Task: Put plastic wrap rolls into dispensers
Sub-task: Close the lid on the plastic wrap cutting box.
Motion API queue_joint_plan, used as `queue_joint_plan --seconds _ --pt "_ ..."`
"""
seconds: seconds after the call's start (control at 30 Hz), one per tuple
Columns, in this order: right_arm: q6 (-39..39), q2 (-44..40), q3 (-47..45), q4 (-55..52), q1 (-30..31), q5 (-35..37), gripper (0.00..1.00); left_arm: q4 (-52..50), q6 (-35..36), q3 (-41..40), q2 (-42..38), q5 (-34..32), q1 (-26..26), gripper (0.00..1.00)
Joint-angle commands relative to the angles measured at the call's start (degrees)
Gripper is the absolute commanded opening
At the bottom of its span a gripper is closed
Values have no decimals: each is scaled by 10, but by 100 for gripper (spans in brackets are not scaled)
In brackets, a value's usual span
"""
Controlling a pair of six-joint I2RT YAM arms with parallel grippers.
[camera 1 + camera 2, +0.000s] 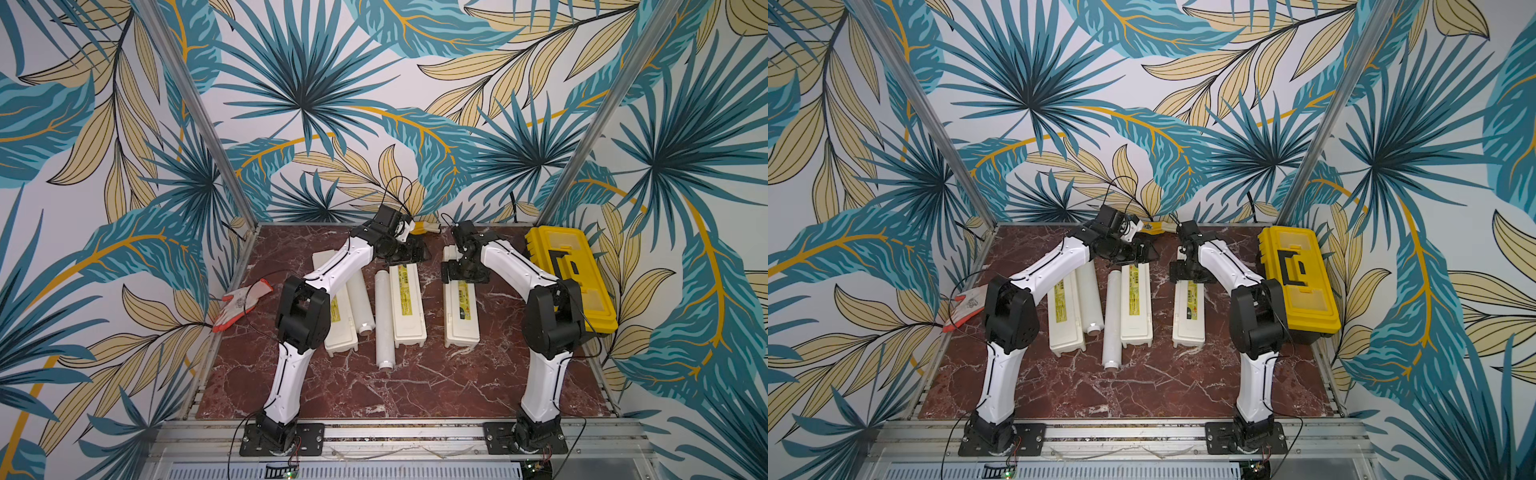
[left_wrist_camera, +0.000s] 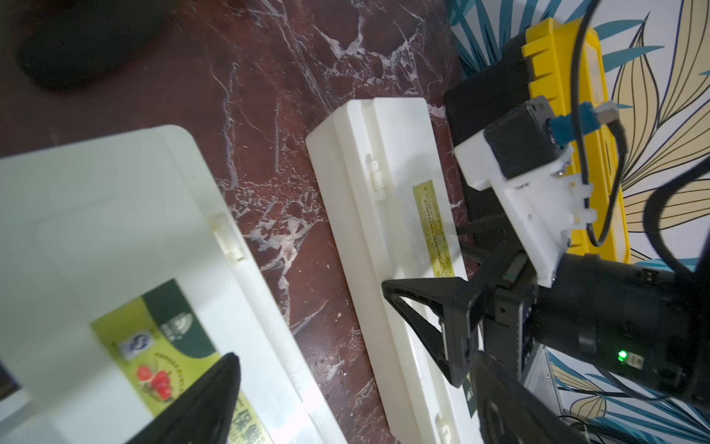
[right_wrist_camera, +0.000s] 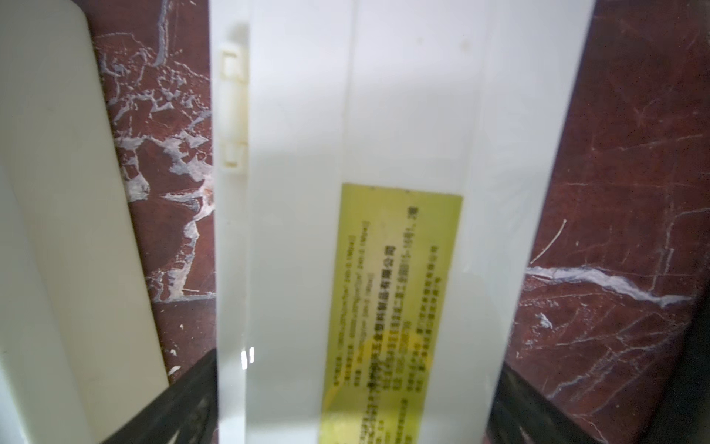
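Three cream dispensers lie side by side with lids shut: left (image 1: 340,320), middle (image 1: 408,309) and right (image 1: 460,313). Two white plastic wrap rolls (image 1: 359,303) (image 1: 383,322) lie between the left and middle dispensers. My left gripper (image 1: 409,251) hangs open over the middle dispenser's far end (image 2: 115,230), with one finger (image 2: 199,403) above its label. My right gripper (image 1: 463,272) is open and straddles the right dispenser (image 3: 345,153). One of its fingers (image 3: 184,403) stands on each side of the box; I cannot tell whether they touch it.
A yellow-black toolbox (image 1: 569,278) stands at the table's right edge, close behind the right arm. An orange-white glove (image 1: 241,303) lies at the left edge. A small yellow-white item (image 1: 424,227) sits by the back wall. The marble top (image 1: 374,395) shows bare in front.
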Motion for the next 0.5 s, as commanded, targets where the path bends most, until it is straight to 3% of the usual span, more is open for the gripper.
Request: queue_joint_plan --seconds 0.0,0.47 --pt "-28 -6 -7 -5 -15 6 99 -1 -7 35 4 4 -1 92" --pt "-73 -7 -15 -6 -20 -19 96 -1 -27 15 22 -9 -14 84"
